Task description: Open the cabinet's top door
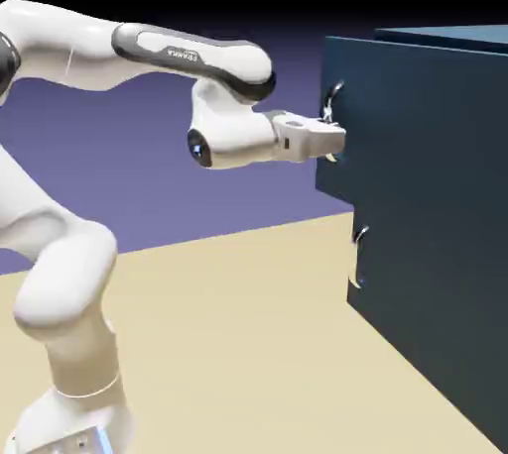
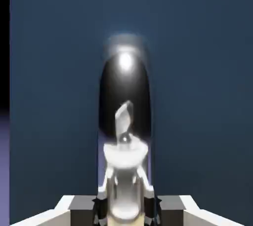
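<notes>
- Blue-violet backdrop, tan surface (image 1: 228,333), and the navy cabinet (image 1: 437,224) standing on the exterior view's right.
- The top door (image 1: 417,125) is the upper panel, and it stands out from the cabinet front: partly open, by my reading.
- Its handle (image 1: 333,97) curves off the door's near edge; the hand view fills with it, a glossy dark arch with a bright glint (image 2: 125,96) against navy panel.
- The gripper (image 1: 335,143) is right at that handle's lower part, pressed together around it as far as I can judge; in the hand view the silver stem runs down between the fingertips (image 2: 79,205).
- The lower panel's handle (image 1: 358,240) sits well apart, below, untouched.
- The white arm (image 1: 189,56) reaches level from the left, wrist pointed at the door.
- Step in hand: the grasp on the handle looks made, the pull begun.
- Next move calls for drawing back along the door's swing arc, keeping the pinch firm; a slim curved handle could slip out.
</notes>
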`<action>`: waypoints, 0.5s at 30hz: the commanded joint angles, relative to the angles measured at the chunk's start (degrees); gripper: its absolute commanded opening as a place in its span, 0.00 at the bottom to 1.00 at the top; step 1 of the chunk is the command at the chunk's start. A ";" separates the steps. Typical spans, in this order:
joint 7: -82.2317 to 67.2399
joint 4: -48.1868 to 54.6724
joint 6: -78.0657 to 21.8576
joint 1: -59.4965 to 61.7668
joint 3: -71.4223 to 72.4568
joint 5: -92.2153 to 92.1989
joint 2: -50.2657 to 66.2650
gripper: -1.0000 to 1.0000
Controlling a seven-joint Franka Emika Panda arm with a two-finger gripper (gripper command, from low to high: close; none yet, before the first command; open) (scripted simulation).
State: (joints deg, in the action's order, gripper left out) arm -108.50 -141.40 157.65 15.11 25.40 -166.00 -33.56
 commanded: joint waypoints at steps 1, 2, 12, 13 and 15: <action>-1.44 -0.14 0.21 -2.09 -1.98 -0.70 0.24 0.00; -2.70 -0.36 0.39 -4.16 -3.97 -0.92 0.36 0.00; 7.81 -11.45 0.84 -21.12 -21.54 19.40 -11.71 0.00; 9.17 -12.54 1.06 -22.51 -23.13 21.89 -13.25 0.00; 11.83 -14.59 1.65 -25.19 -26.22 26.87 -16.34 0.00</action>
State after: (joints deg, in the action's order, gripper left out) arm -96.67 -155.99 159.27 -10.07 -0.83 -139.14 -49.90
